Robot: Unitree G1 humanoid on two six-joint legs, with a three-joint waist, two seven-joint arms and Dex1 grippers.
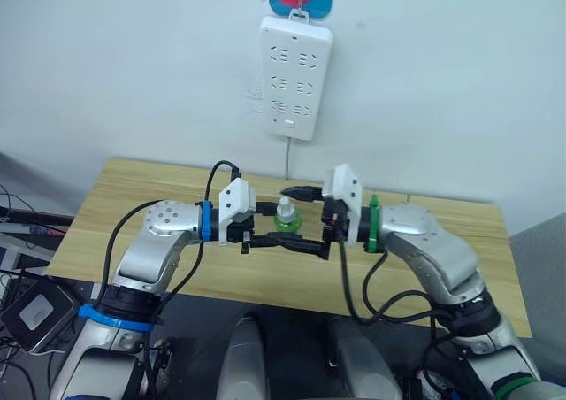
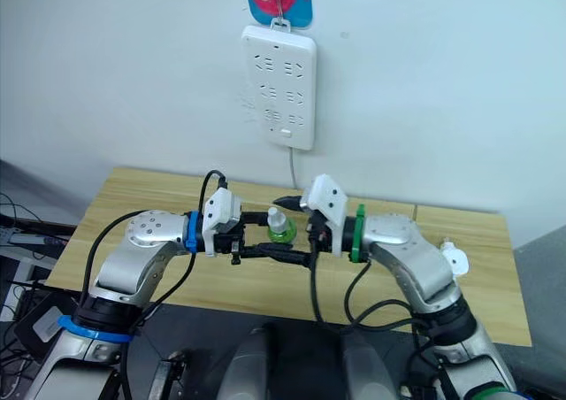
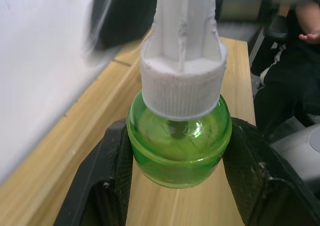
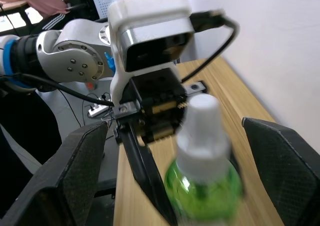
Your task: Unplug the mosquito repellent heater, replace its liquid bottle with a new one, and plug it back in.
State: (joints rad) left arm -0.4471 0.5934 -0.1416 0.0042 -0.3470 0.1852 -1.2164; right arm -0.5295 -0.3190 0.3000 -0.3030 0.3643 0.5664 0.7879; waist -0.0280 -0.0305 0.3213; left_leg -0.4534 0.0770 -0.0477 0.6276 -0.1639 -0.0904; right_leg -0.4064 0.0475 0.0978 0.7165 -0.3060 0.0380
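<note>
- Left tool (image 1: 270,226) is clamped on the green bottle (image 1: 286,216); right tool (image 1: 305,220) is spread wide around its cap.
- Heater's (image 2: 454,259) unplugged on the worktop (image 1: 442,241); swap and replug are left.

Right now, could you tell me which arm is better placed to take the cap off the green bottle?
The right. The left gripper already clamps the green bottle, while the right gripper is open around its white cap.
</note>
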